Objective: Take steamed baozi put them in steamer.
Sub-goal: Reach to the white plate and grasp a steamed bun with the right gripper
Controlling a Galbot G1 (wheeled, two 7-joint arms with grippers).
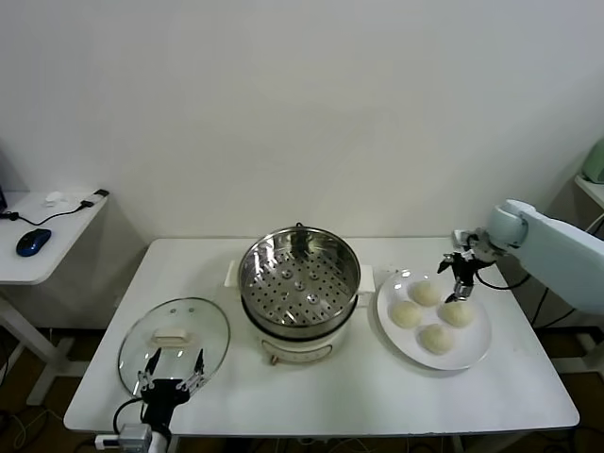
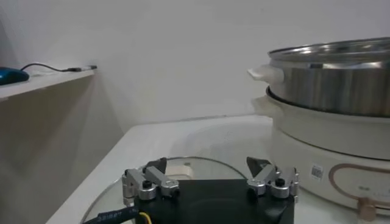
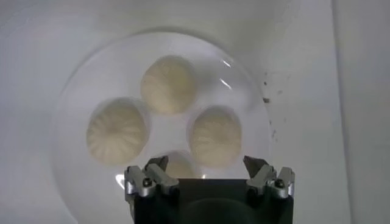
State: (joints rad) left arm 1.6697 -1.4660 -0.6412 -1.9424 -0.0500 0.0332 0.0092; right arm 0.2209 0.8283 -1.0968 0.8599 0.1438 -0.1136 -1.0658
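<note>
On the white desk (image 1: 359, 396) the steamer (image 1: 299, 293) sits empty. Four baozi (image 1: 424, 293) wait on the plate (image 1: 472, 354). The right hand (image 1: 460, 280) hangs above them, fingers spread, and must drop and pinch one. The left hand (image 1: 170, 376), also spread, rests near the glass lid (image 1: 174, 342).
</note>
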